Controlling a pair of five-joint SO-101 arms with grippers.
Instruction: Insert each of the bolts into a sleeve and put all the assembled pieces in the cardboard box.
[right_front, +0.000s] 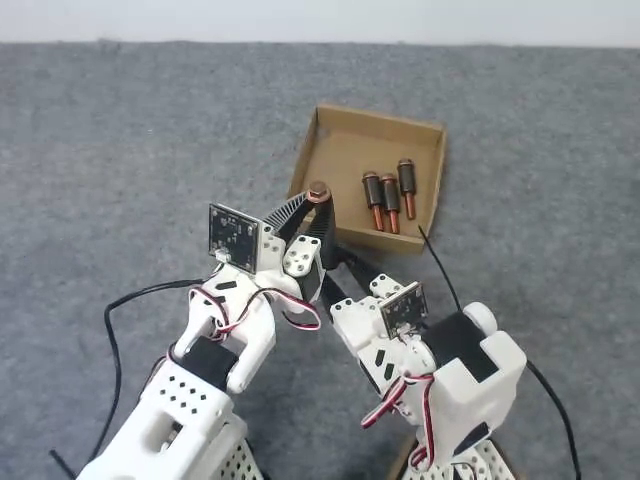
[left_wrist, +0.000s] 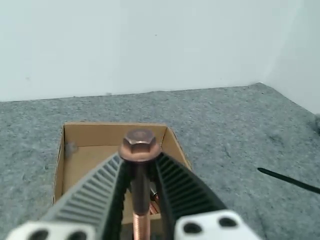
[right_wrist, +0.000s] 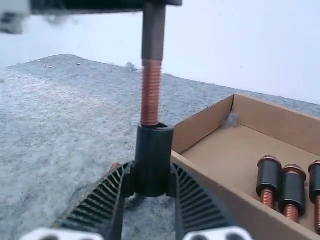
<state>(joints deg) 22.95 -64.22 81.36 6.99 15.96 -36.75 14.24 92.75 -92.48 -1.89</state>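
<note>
Left gripper (left_wrist: 140, 162) is clamping a copper hex-head bolt (left_wrist: 139, 145), right gripper (right_wrist: 150, 175) a black cylindrical sleeve (right_wrist: 152, 152) — tip at sleeve mouth. Grey felt surface (right_front: 120, 130) is meeting a white wall (left_wrist: 150, 45).

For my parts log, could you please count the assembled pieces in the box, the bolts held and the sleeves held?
Assembled pieces in the cardboard box: 3
Bolt in the left gripper: 1
Sleeve in the right gripper: 1
Total: 5
</note>
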